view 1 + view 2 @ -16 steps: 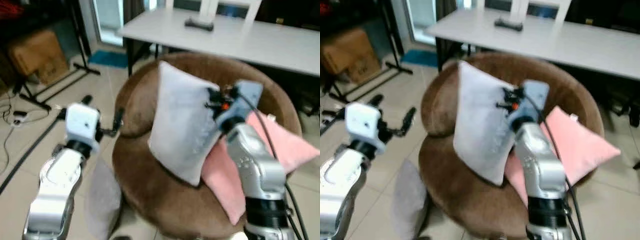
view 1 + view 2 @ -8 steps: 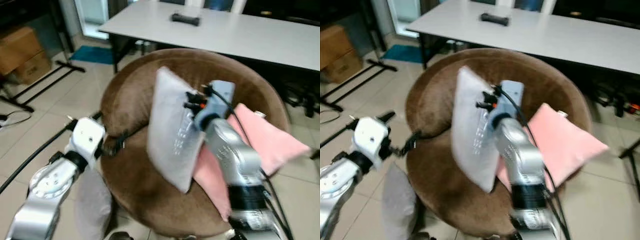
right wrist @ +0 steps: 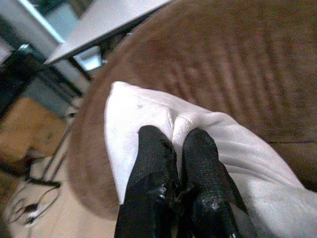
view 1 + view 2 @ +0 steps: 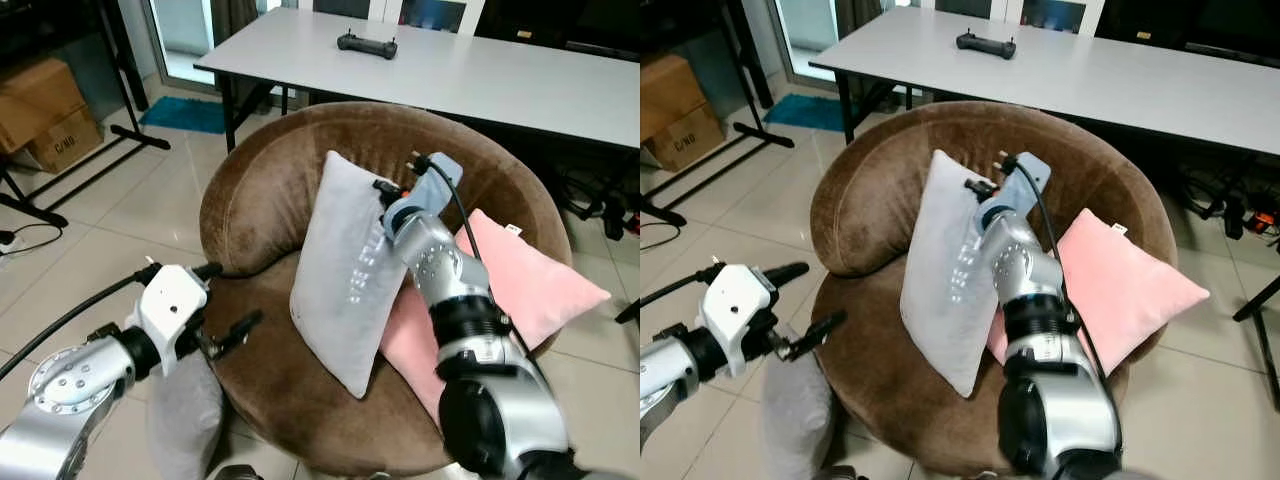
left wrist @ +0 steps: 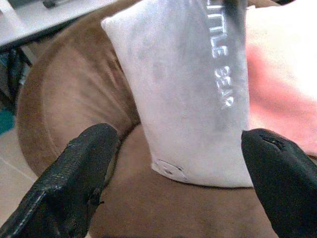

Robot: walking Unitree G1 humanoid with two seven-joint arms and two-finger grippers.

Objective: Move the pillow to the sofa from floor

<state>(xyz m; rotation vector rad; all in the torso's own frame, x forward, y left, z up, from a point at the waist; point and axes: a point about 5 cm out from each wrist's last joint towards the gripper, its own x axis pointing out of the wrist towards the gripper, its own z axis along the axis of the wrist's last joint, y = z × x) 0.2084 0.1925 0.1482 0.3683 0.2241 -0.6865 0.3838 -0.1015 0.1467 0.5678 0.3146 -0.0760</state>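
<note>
Right gripper (image 3: 181,148) pinched grey pillow (image 4: 345,270) upright on brown sofa (image 4: 270,190), pink pillow (image 4: 530,285) at 3 o'clock; release remained. Left gripper (image 5: 173,148) gaped empty.

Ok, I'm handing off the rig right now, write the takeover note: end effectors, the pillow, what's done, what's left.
Right end effector: shut, pinching the top edge of the grey pillow.
Left end effector: open, holding nothing, low beside the front left of the brown round sofa.
Pillow: standing on edge on the sofa seat, leaning toward the pink pillow.
Done: pillow is off the floor and on the sofa.
Left: open the right end effector, draw the arm back, check the pillow settles. Another grey cushion lies on the floor by the left arm.
</note>
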